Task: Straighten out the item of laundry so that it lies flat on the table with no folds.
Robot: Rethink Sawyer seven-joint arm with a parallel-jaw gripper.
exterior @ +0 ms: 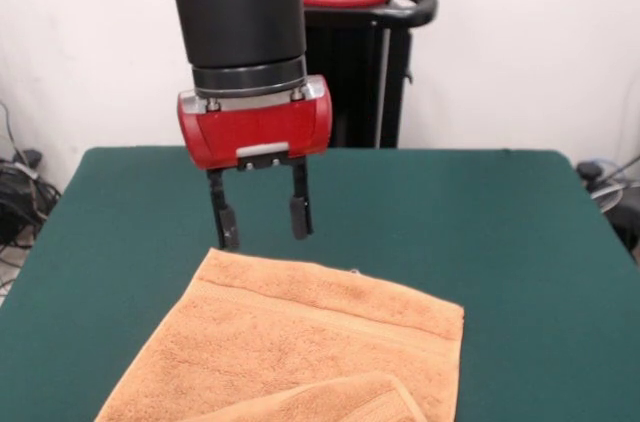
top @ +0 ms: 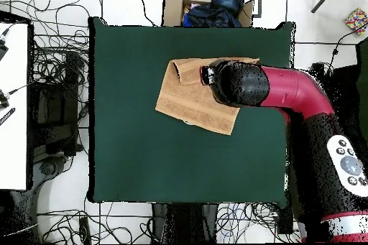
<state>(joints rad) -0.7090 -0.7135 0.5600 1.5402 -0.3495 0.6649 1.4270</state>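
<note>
your claw (exterior: 259, 223) hangs open and empty just above the towel (exterior: 300, 342), which lies on the green counter (exterior: 520, 232) with one corner folded over. you're between grasps, i'd say; next, pinch that folded flap (exterior: 340, 397) and draw it outward.

Towel (exterior: 300, 342) near edge cut off at frame bottom, overhead arm (top: 287, 95) hides towel's right part
</note>
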